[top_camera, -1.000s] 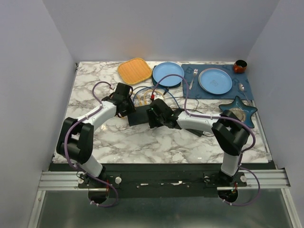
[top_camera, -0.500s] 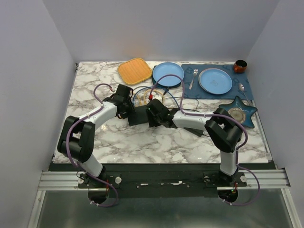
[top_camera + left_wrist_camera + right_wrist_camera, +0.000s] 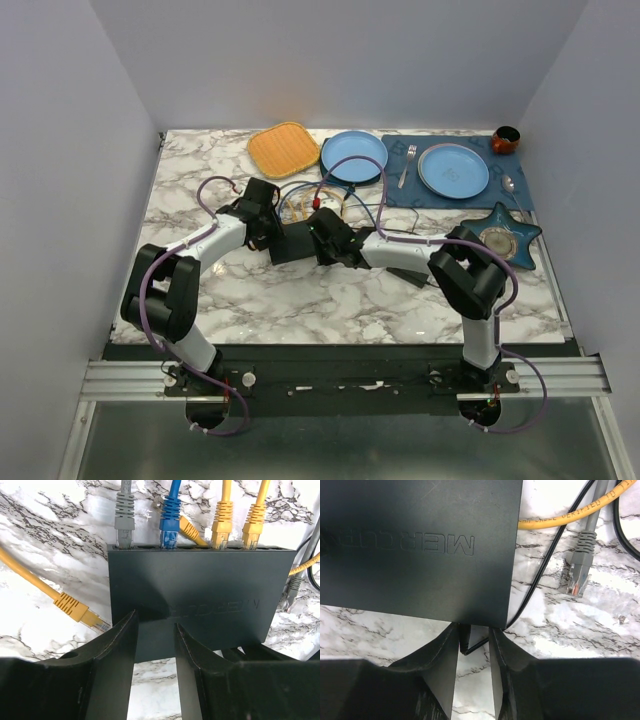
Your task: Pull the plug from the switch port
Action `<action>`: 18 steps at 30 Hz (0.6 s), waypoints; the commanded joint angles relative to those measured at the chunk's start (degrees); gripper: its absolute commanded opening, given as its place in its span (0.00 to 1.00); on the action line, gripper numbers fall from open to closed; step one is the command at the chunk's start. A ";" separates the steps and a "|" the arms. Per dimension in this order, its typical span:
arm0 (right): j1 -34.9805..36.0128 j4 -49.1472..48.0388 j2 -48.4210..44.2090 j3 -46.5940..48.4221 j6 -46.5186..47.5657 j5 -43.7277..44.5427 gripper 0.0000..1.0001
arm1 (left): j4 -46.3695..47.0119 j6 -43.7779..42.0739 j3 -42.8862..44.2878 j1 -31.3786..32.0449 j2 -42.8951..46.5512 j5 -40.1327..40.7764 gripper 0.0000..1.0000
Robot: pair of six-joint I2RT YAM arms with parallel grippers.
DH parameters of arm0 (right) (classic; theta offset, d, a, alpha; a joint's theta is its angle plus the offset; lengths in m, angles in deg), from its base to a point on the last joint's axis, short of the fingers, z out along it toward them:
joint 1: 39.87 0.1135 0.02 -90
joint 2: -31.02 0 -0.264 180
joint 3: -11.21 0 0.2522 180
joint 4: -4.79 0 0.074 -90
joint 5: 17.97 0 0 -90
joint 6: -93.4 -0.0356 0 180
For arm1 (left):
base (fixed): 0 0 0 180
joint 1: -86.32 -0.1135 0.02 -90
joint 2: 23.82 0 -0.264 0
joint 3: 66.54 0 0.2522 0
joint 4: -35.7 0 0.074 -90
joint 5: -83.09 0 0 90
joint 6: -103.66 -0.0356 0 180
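Note:
The switch [image 3: 292, 243] is a flat black box mid-table, also seen in the left wrist view [image 3: 200, 585] and the right wrist view [image 3: 420, 540]. On its far edge a grey plug [image 3: 124, 525], a blue plug [image 3: 170, 520] and two yellow plugs [image 3: 221, 525] sit in ports. My left gripper [image 3: 156, 630] is at the switch's near edge, fingers slightly apart, holding nothing. My right gripper [image 3: 472, 630] is narrowly open at the switch's near edge, with a small black plug [image 3: 464, 637] between its fingers, touching the left one.
A loose yellow plug [image 3: 77, 611] and a loose grey plug [image 3: 580, 565] lie on the marble beside the switch. An orange mat [image 3: 284, 148], a blue plate [image 3: 354, 155], a placemat [image 3: 520, 190] with a plate, and a star dish [image 3: 500, 236] lie behind and right.
The right arm has stretched left, bringing its gripper closer against the switch's near edge. The left gripper shifted slightly toward the front at first, then stayed.

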State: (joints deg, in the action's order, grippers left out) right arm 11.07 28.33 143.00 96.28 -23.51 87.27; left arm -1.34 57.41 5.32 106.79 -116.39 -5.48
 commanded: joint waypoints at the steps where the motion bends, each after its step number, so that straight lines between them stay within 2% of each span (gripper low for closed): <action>1: 0.30 -1.08 1.57 2.43 0.02 1.54 0.32 | -0.88 -0.33 -1.33 -0.08 -0.06 -1.34 0.47; 2: 0.30 -1.08 1.66 2.43 0.11 1.37 0.26 | -0.88 -0.33 -1.24 -0.08 0.03 -1.34 0.47; 4: 0.21 -1.08 1.57 2.43 0.11 1.28 0.22 | -0.79 -0.24 -1.50 -0.08 0.20 -1.34 0.47; 5: 0.21 -1.17 1.66 2.26 0.11 1.28 0.13 | -0.88 -0.33 -1.59 -0.08 0.38 -1.34 0.47; 6: 0.30 -1.08 1.57 2.17 0.11 1.28 0.11 | -0.88 -0.15 -1.85 -0.08 0.90 -1.34 0.47; 8: 0.21 -1.08 1.13 1.64 0.02 1.10 0.01 | -0.44 0.20 -2.91 -0.08 1.95 -2.82 0.47; 13: 0.30 -1.08 -0.45 0.41 -0.15 0.49 0.01 | 5.52 3.71 -8.96 1.06 8.02 -6.79 0.48; 18: 0.21 -0.90 -1.51 -0.20 0.46 -0.04 0.01 | 10.70 6.35 -12.75 6.50 11.36 -7.15 0.48</action>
State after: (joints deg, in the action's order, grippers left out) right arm 11.07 28.42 143.24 96.90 -23.56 87.19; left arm 3.66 60.80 -4.88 109.30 -107.89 -9.57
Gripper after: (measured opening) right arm 0.027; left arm 0.479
